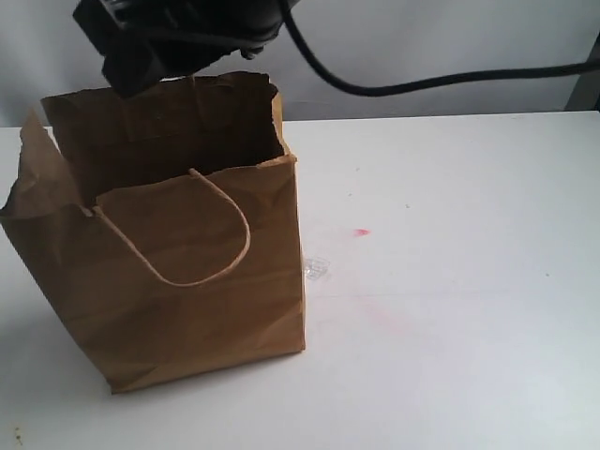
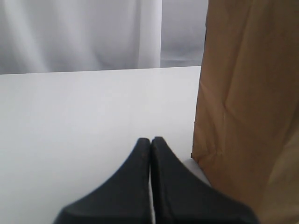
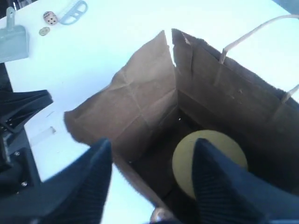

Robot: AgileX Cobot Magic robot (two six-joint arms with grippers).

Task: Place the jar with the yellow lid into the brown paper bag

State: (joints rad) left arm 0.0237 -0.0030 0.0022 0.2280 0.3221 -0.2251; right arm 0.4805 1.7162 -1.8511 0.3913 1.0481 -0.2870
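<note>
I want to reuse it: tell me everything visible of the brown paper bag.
The brown paper bag stands upright and open on the white table. Its kraft paper is creased, the rim ragged and split at one corner; a twisted tan cord handle hangs against its front. The yellow-lidded jar sits on its bottom, only the lid showing. The open right pincer hovers above its mouth.
</note>
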